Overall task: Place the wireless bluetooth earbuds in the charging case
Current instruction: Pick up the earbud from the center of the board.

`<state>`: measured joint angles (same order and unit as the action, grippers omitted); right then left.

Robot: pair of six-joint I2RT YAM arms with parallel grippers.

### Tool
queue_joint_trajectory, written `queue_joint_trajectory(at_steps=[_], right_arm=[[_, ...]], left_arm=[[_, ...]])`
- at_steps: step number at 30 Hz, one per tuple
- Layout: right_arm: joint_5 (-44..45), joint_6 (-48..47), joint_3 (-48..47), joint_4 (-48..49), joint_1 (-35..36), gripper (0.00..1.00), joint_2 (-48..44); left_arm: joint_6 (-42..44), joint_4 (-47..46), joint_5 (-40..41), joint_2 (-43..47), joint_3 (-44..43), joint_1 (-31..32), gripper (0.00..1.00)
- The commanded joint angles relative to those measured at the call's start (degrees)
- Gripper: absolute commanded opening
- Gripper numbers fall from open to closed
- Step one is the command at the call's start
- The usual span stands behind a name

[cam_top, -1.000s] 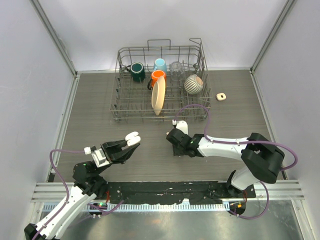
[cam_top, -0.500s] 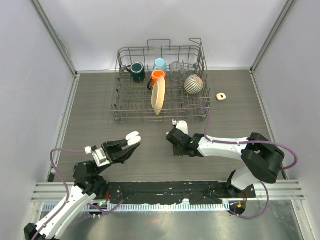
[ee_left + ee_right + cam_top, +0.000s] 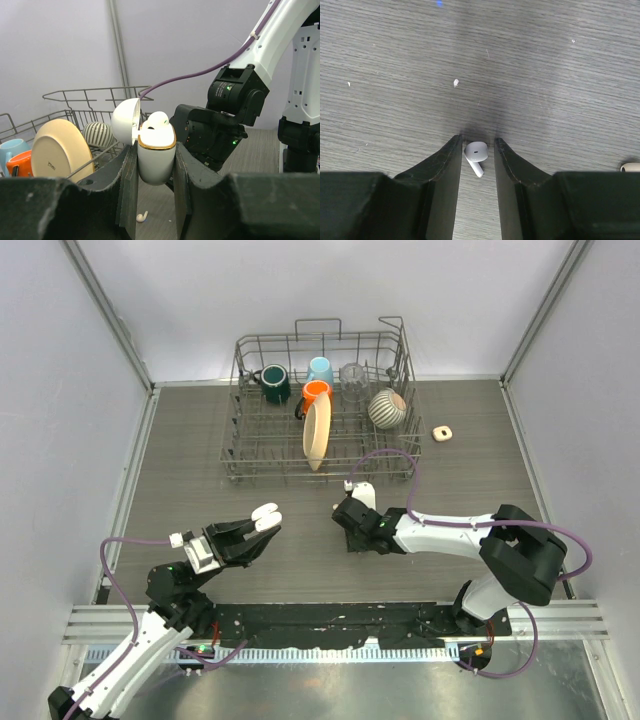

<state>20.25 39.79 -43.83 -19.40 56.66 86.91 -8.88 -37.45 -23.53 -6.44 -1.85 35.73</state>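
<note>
Fingers (image 3: pixel 129 190) of the left gripper (image 3: pixel 262 524) are clamped on the charging case (image 3: pixel 156 162), holding it up off the table (image 3: pixel 180 480) near the front edge. The lid is flipped open, a gold rim shows, and a seated bud (image 3: pixel 157 120) pokes out of the top. Below it, on the wood, lies a loose earbud (image 3: pixel 142 216).

Just to the right, the right gripper (image 3: pixel 477 142) is down at the surface. Its jaws stand a narrow slot apart, straddling a second earbud (image 3: pixel 476 153) that lies flat with its stem toward the wrist camera. A sliver of table shows beside it, so nothing is gripped there.

There are bare boards between the two grippers and out to the left side.

Farther back, the dish rack (image 3: pixel 240 445) holds a cream plate (image 3: pixel 316 433) on edge, a striped bowl (image 3: pixel 386 408), a green mug (image 3: pixel 272 383), an orange mug (image 3: pixel 316 392), a blue cup (image 3: pixel 321 370) and a clear glass (image 3: pixel 354 377). Right of the rack, well apart, sits a beige case (image 3: pixel 442 432).
</note>
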Motion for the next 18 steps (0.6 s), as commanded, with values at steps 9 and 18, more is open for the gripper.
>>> queue_joint_trajectory(at_steps=[9,18], right_arm=[[1.02,1.42,-1.34,0.15,0.29,0.27,-0.08],[4.62,14.6,3.13,2.61,0.29,0.23,-2.97]], left_arm=[[0.18,-1.31,1.03,1.34,2.81,-0.04,0.0],[0.18,-0.87,1.38,1.69,2.81,-0.04,0.0]])
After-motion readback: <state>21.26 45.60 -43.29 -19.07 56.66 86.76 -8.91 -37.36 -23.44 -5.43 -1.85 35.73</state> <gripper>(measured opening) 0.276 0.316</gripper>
